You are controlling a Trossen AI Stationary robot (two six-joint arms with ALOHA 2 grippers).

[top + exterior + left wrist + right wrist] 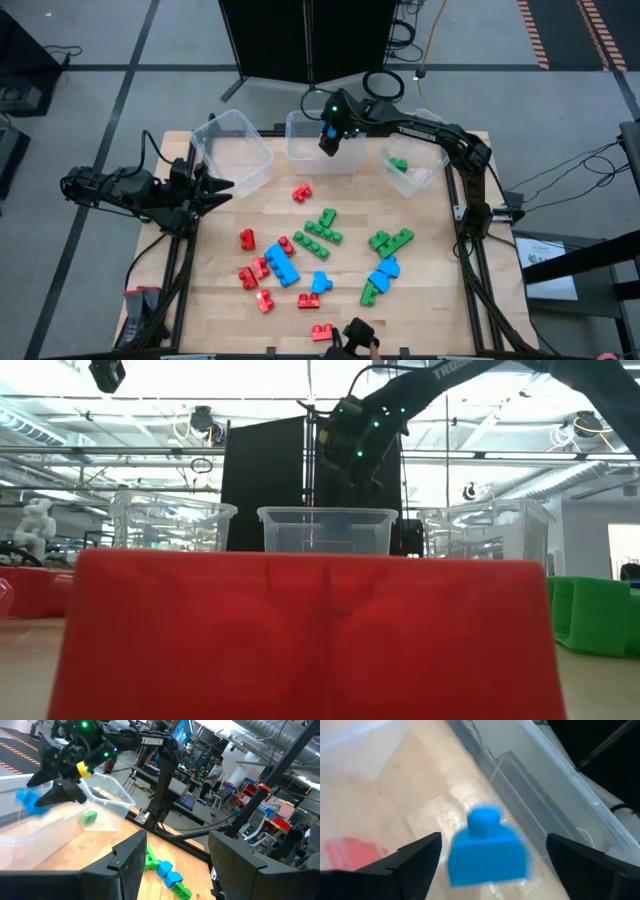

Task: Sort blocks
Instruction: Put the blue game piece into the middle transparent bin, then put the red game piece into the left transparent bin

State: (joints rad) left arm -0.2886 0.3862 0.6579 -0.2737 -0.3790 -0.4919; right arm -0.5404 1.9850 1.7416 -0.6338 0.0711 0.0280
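The wooden table (420, 255) sits on a grey floor with dark seams, black cables trailing off past its right side. At about nine o'clock the left gripper (222, 187) waits over the table's left edge, its fingers parted and empty, just beside the left clear bin (240, 168) at ten o'clock. The middle clear bin (305, 150) stands at twelve o'clock, and the right gripper (328, 142) hangs over it with fingers spread wide; in the right wrist view a blue block (487, 849) shows loose between them above the bin's floor, touching neither finger. At two o'clock the right clear bin (428, 178) holds a green block (399, 165). The remaining blocks (300, 260), red, blue and green, lie scattered from the table's centre down to six o'clock. Beyond the table, the left wrist view shows a workshop with desks, chairs and a person (216, 769) standing far off.
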